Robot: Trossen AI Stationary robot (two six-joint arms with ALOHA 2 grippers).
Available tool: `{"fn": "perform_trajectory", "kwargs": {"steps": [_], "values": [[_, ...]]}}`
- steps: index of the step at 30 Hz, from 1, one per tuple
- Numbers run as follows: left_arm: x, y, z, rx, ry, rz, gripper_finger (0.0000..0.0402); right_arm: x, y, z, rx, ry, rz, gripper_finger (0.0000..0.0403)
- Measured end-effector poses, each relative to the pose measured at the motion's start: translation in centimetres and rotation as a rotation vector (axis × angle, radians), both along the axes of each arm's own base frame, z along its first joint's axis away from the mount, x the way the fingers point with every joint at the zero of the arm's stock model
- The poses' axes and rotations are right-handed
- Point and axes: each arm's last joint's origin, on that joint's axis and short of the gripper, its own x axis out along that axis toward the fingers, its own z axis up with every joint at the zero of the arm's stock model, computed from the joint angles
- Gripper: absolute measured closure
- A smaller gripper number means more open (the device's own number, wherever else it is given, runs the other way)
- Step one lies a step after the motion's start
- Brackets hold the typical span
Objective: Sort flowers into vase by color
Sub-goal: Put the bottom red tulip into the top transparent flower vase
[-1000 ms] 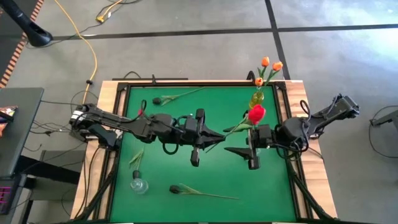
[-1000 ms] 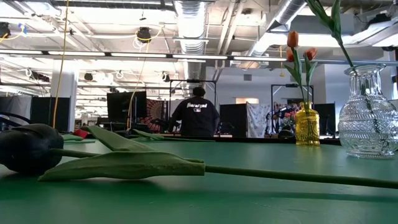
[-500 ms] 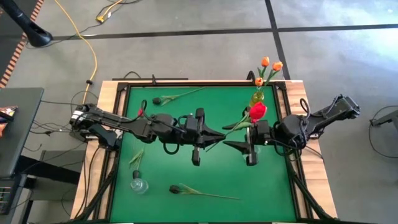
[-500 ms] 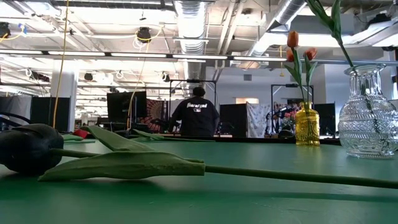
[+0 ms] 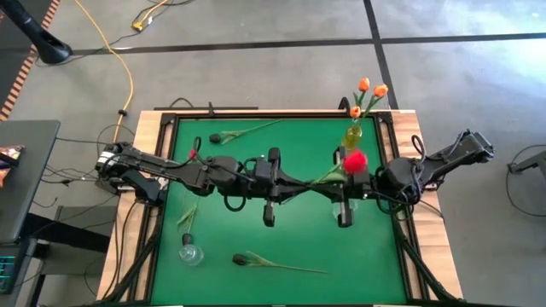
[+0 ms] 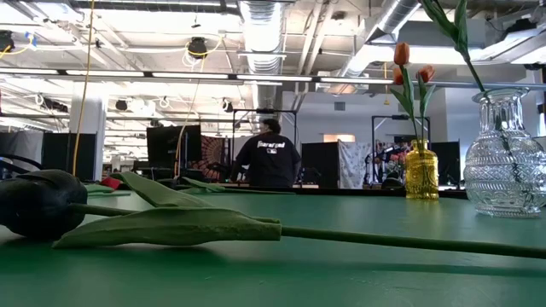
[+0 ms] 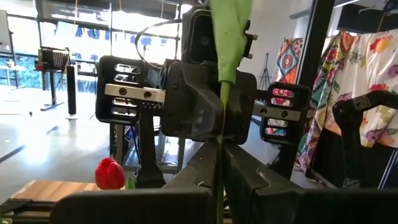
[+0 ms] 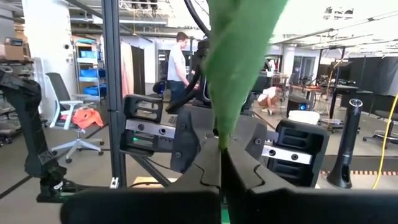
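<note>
A red tulip (image 5: 356, 159) is held up over the middle of the green table (image 5: 222, 222), between my two grippers. Its thin green stem (image 5: 328, 176) slants from the head down to where they meet. My left gripper (image 5: 299, 188) reaches in from the table's left and is shut on the stem. My right gripper (image 5: 317, 188) comes from the right, tip to tip with the left, and is shut on the same stem. A green leaf (image 7: 230, 31) rises over the fingers in both wrist views. The low view shows neither gripper. My left gripper pinches the stem (image 7: 220, 134) between its two fingers, toward the end away from the head. The fingers lie about level, come from the table's left and cross the stem. The flower is lifted clear of the table. My right gripper pinches the stem (image 8: 222, 148) between its two fingers just below the leaf (image 8: 242, 62), right beside the left gripper's fingertips. The fingers lie about level and come from the table's right. The red head (image 5: 356, 159) stands out past them toward the far edge.
A yellow vase (image 5: 351, 135) with orange tulips (image 5: 367, 89) stands at the far right edge. A clear vase (image 5: 189, 251) stands near left. Two dark tulips lie on the table, one far left (image 5: 217, 136), one near the front (image 5: 243, 258).
My right gripper stood open around the stem beside the left gripper's fingertips and has shut on it. My left gripper has stayed shut on the stem.
</note>
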Motion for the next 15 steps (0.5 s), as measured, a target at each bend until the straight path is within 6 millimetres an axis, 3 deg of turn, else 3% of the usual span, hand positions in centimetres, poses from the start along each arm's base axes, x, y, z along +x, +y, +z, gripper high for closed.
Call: {"fn": "perform_trajectory", "kwargs": {"steps": [4,9,15], "values": [[0.0,0.0,0.0,0.054,0.001,0.005,0.0371,0.0,0.0,0.0,0.011,0.001,0.002,0.038],[-0.3,0.1,0.2,0.096,0.004,0.011,0.0305,-0.5,-0.2,0.3,0.05,0.002,0.006,0.0378],[-2.1,1.6,1.3,0.062,0.074,0.04,0.0234,-2.3,-0.8,1.4,0.103,0.167,0.025,0.0378]]}}
